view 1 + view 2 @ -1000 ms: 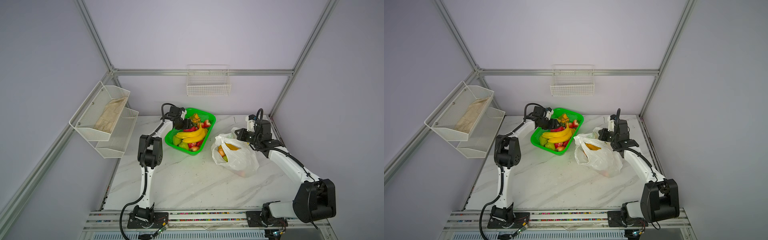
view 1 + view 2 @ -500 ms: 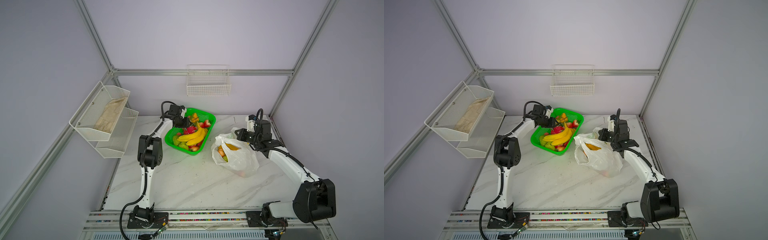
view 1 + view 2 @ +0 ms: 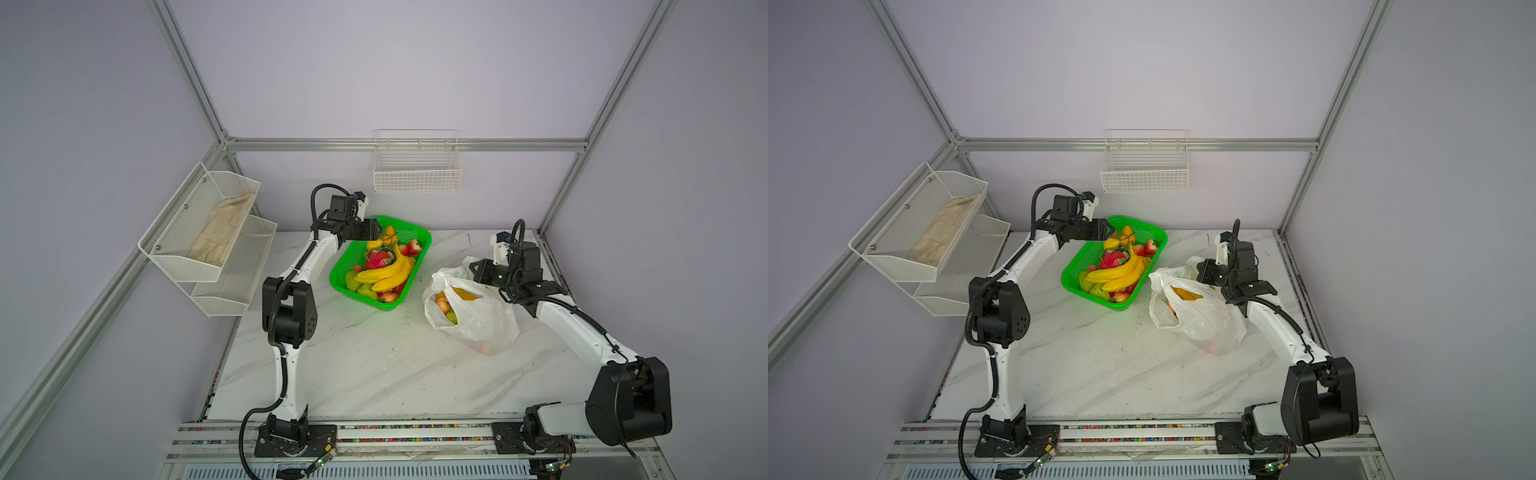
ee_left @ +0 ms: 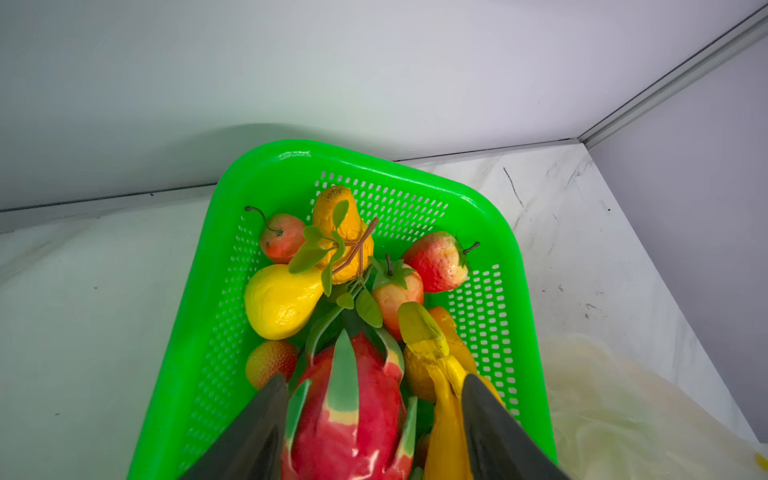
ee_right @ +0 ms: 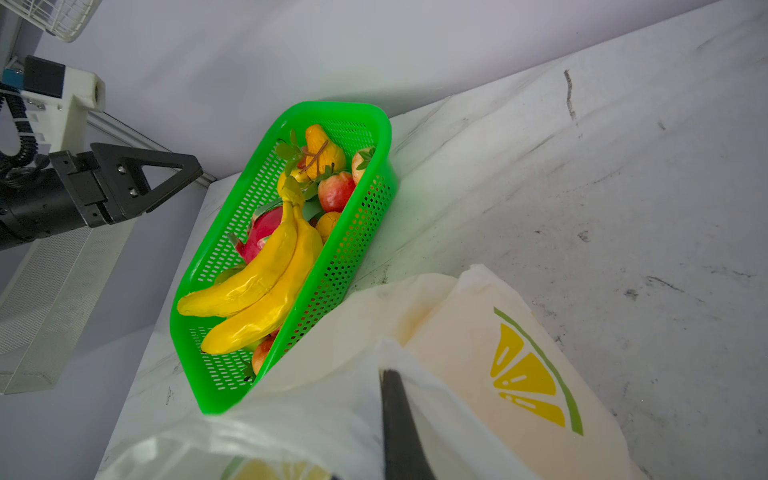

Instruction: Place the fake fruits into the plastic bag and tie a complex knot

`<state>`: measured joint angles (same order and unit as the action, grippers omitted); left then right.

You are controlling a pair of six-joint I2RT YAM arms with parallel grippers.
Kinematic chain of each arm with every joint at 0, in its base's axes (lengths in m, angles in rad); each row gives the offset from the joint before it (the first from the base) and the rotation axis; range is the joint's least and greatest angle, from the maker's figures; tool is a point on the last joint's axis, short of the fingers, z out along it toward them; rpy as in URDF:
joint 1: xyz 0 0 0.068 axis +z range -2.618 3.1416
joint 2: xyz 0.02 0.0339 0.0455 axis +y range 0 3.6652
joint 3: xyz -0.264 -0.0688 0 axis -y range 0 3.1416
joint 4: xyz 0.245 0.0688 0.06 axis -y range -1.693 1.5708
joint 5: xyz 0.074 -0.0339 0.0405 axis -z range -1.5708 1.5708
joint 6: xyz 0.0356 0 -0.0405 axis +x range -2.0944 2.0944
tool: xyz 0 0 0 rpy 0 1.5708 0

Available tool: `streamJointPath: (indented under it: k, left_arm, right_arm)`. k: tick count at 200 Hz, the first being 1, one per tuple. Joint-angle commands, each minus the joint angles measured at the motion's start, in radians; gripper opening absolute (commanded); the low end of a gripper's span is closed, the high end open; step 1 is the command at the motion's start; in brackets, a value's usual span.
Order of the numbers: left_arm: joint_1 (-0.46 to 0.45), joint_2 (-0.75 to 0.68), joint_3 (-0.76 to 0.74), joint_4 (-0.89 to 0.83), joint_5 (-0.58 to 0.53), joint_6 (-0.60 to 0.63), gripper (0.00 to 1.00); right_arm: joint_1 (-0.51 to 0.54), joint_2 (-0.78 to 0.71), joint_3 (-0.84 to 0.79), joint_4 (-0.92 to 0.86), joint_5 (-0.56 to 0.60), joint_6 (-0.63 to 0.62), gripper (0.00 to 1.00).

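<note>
Left end effector [image 3: 376, 233] is hovering above the far corner of the green basket [image 3: 345, 272], fingers spread and empty, lining up over the dragon fruit [image 4: 353, 415], probably the next pick. Most fake fruits [image 3: 388, 274] are lying in the basket; a few are showing inside the plastic bag [image 3: 478, 324], just right of the basket on the worktop [image 3: 374, 374]. Right end effector [image 3: 478, 270] is pinching the bag's rim, apparently propping its mouth open toward the basket. A banana bunch [image 4: 446, 419] is crowding the dragon fruit.

Robot lab: aluminium-framed enclosure [image 3: 407, 144]
</note>
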<state>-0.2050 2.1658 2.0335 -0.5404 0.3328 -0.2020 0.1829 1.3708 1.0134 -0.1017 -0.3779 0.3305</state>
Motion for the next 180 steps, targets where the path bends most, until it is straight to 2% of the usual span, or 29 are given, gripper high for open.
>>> streamJointPath:
  k: [1, 77, 116, 180]
  left_arm:
    - [-0.001, -0.001, -0.026, -0.041, 0.009, 0.041, 0.7]
    - [-0.001, 0.123, 0.109, -0.168, 0.006, 0.084, 0.75]
    - [-0.002, 0.158, 0.119, -0.19, 0.04, 0.108, 0.8]
    - [-0.003, 0.232, 0.183, -0.245, 0.006, 0.133, 0.83]
  right_arm:
    - [-0.004, -0.003, -0.013, 0.018, 0.006, -0.01, 0.0]
    - [-0.004, -0.003, -0.017, 0.017, 0.006, -0.009, 0.0]
    - [-0.004, -0.003, -0.014, 0.022, 0.004, -0.012, 0.0]
    - [-0.004, 0.016, -0.03, 0.024, 0.014, -0.016, 0.0]
